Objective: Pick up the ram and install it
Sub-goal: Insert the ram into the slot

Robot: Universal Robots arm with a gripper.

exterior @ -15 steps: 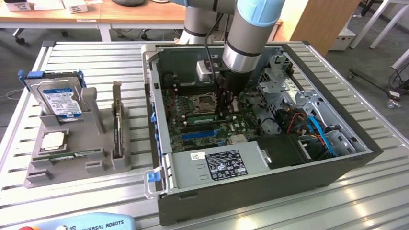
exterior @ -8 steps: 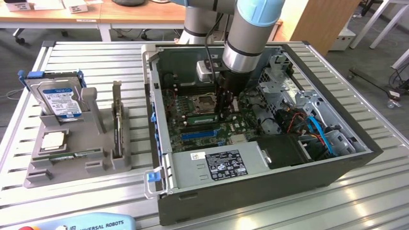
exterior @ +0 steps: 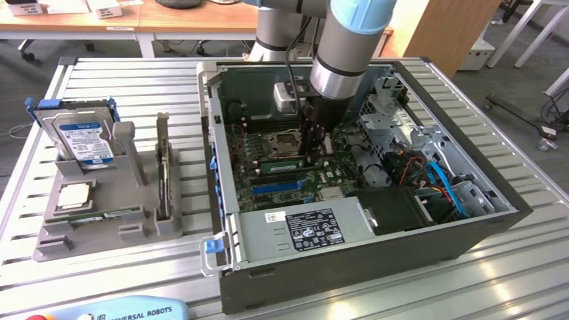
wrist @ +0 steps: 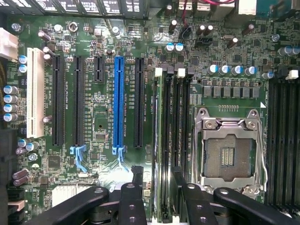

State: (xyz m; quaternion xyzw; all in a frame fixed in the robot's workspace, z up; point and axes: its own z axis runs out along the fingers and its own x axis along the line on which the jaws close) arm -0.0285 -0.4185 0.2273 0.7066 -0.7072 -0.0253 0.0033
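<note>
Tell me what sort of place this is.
Likely a robotics lab: an open computer case on a slatted metal table, a hard drive in a holder beside it, desks behind.

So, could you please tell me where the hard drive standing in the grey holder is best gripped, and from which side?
Probably from above, pinching the hard drive across its two flat faces near the top edge. It stands on edge, leaning back a little, and the grey holder encloses its lower part, leaving the upper half free.

light: bright, even | glare: table slats (exterior: 516,267) | shadow: soft, inside computer case (exterior: 356,267)
</note>
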